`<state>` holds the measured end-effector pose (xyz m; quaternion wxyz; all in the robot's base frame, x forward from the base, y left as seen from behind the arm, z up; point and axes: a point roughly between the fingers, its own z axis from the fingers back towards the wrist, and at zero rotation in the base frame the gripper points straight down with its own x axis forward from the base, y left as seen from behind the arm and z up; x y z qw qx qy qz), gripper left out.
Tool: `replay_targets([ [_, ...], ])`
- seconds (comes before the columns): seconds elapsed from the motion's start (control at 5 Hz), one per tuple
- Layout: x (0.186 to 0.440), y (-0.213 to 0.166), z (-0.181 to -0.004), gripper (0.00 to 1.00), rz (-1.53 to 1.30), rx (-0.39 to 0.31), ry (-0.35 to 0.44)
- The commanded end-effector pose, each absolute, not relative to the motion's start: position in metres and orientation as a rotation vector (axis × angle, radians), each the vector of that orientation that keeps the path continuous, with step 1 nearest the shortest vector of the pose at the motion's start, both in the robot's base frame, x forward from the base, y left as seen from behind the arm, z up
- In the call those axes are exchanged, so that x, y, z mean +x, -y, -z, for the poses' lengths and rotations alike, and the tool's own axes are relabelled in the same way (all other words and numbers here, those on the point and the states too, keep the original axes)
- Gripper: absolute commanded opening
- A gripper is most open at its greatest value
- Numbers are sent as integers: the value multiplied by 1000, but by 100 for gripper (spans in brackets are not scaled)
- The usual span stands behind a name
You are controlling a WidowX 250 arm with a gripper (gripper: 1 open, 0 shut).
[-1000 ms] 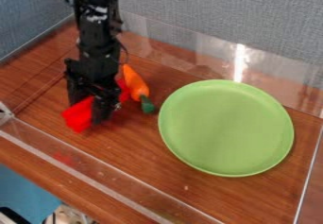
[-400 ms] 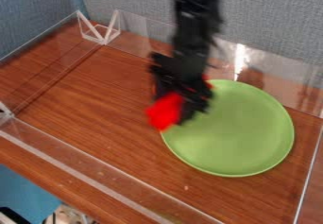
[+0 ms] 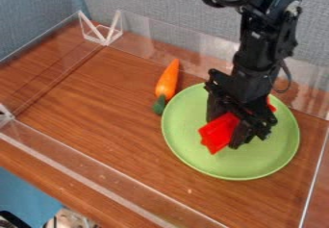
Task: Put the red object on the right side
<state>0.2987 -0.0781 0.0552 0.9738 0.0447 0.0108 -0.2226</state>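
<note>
The red object (image 3: 220,134), a bright red block, hangs just over the green plate (image 3: 190,140) at the right of the table. My gripper (image 3: 237,119) points straight down and is shut on the red object, its black fingers clamped around the block's middle. An orange carrot (image 3: 167,79) with a green tip lies on the wood just left of the plate. The block's far end shows past the right side of the fingers.
Clear plastic walls (image 3: 206,41) ring the wooden tabletop (image 3: 77,97). A small clear wire stand (image 3: 100,26) sits at the back left corner. The arm (image 3: 264,30) rises above the plate toward the back right.
The arm has swung from the left of the table to the right, carrying the red object past the carrot to a spot over the green plate. The carrot shifted.
</note>
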Motion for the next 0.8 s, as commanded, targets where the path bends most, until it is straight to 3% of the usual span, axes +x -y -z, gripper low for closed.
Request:
replay_targets([
  [0.0, 312, 65, -78, 0, 433, 80, 62],
  [0.6, 331, 48, -79, 0, 444, 60, 93],
])
